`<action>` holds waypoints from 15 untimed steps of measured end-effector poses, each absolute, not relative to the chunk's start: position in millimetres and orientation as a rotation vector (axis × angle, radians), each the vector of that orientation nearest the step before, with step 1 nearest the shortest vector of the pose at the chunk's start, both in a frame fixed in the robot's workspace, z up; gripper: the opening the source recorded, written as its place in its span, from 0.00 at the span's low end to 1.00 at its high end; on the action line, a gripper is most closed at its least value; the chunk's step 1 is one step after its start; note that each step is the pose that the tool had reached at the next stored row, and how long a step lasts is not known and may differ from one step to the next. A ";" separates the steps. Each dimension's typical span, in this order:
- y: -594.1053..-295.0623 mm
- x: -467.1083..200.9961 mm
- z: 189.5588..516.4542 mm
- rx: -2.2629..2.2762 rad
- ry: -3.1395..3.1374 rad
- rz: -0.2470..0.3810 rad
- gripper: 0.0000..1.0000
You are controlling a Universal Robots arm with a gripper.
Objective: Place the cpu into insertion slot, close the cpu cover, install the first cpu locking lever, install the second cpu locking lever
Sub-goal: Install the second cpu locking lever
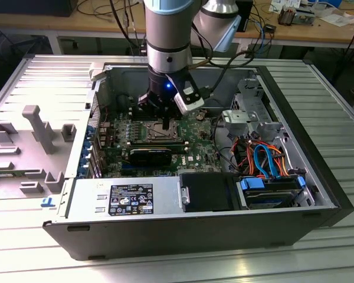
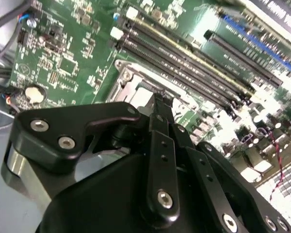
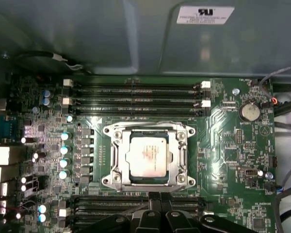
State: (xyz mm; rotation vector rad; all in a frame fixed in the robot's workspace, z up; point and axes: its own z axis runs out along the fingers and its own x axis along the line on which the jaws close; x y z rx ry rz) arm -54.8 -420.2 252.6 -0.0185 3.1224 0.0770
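You see the gripper (image 1: 167, 125) lowered into the open pc case (image 1: 318, 177), black fingers (image 3: 154, 206) pressed together w/ no gap and nothing between them, tips just beside the socket edge. The cpu (image 3: 148, 157), a flat square chip w/ dull silvery-grey top, sits in the insertion slot (image 3: 115, 173). The cpu cover (image 3: 180, 158), a thin bright metal frame w/ large window, lies flat around the chip. Green motherboard (image 3: 233, 145) surrounds the socket; long dark memory slots (image 3: 136, 99) run along two sides. A round silver coin battery (image 3: 249, 111) sits near the board corner. In the exterior view a black drive box (image 1: 206, 191) lies near the front wall.
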 end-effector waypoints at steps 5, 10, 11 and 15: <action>-426.6 -61.5 251.0 -0.019 3.123 0.077 0.11; -441.7 -67.1 250.2 -0.018 3.122 0.108 0.11; -444.1 -67.6 250.1 -0.018 3.120 0.143 0.11; -448.5 -67.8 249.7 -0.015 3.141 0.209 0.11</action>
